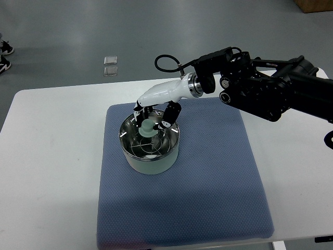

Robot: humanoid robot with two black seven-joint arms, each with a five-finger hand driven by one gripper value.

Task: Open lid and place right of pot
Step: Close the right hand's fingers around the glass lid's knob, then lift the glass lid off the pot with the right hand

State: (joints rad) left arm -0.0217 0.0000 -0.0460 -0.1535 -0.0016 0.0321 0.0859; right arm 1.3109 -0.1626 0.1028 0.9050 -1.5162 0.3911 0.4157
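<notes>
Sitting on the pot (150, 151), the glass lid (148, 139) was in place when we looked down, its pale green knob (148, 128) standing at the centre. We saw the pot, a short round one with a pale wall and a shiny metal rim, resting on the left part of a blue mat (208, 182), toward the mat's far edge. Our right hand (153, 119) hung directly over the lid, its dark fingers (169, 115) curled down around the knob and closed on it, one set to the left of the knob and one to the right. We could not tell whether the lid had lifted off the rim at all; it looked level and seated. The hand's white shell ran up and to the right into a metal wrist ring, then into our black arm (270, 88), which came in from the right edge over the far right corner of the mat. The mat lay on a white tabletop (47, 156). Beyond the tabletop's far edge we saw grey floor (62, 31), with two small clear squares (110, 65) lying on it.
</notes>
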